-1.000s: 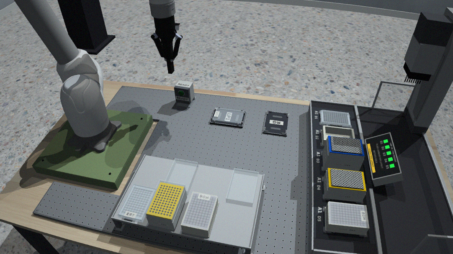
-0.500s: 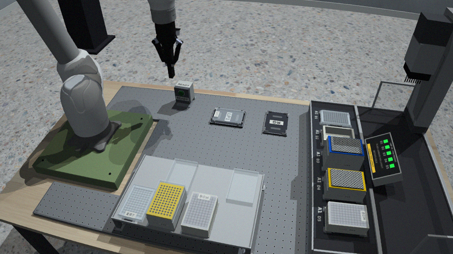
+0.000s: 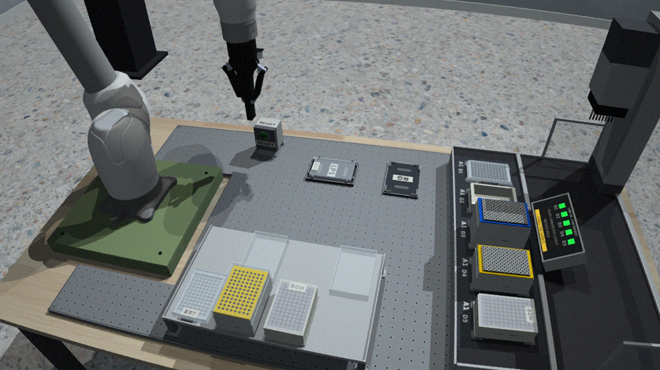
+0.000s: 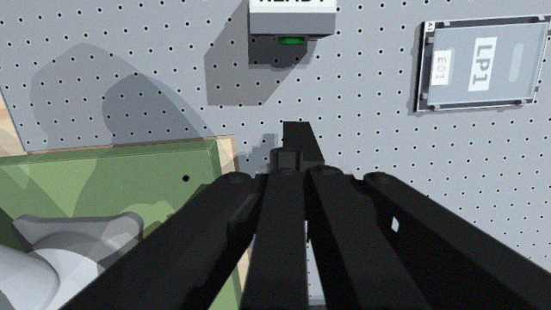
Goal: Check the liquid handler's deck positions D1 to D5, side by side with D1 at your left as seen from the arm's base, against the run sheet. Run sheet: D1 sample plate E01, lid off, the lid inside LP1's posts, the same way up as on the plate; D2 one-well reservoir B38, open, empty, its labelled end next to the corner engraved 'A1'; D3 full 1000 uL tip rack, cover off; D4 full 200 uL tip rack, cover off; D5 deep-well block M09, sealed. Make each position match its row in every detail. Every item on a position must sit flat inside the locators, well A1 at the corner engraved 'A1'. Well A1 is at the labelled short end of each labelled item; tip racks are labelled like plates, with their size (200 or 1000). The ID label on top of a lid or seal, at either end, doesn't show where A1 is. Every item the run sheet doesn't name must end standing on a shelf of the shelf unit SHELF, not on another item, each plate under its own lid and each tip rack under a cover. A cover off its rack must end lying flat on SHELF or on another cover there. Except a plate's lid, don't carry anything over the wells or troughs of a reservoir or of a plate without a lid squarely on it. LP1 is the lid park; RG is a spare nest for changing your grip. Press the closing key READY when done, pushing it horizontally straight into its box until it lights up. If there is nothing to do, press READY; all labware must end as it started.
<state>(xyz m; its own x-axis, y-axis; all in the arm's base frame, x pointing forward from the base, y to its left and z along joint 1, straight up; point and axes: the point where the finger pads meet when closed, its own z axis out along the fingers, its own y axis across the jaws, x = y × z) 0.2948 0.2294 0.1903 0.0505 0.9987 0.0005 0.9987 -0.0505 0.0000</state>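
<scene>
My gripper is shut and empty, pointing down in front of and above the READY box. In the wrist view the shut fingertips hang over the perforated plate, with the READY box at the top edge and its green key on its side. A clear lid labelled E01 lies inside the LP1 posts, also shown in the wrist view. On the deck stand a plate at D1, a reservoir at D2, a blue-rimmed tip rack at D3, a yellow-rimmed tip rack at D4 and a sealed block at D5.
The RG nest is empty. The shelf unit holds a lidded plate, a yellow tip rack, a sealed block and two clear covers. The status panel shows green lights. The arm's green base is to the left.
</scene>
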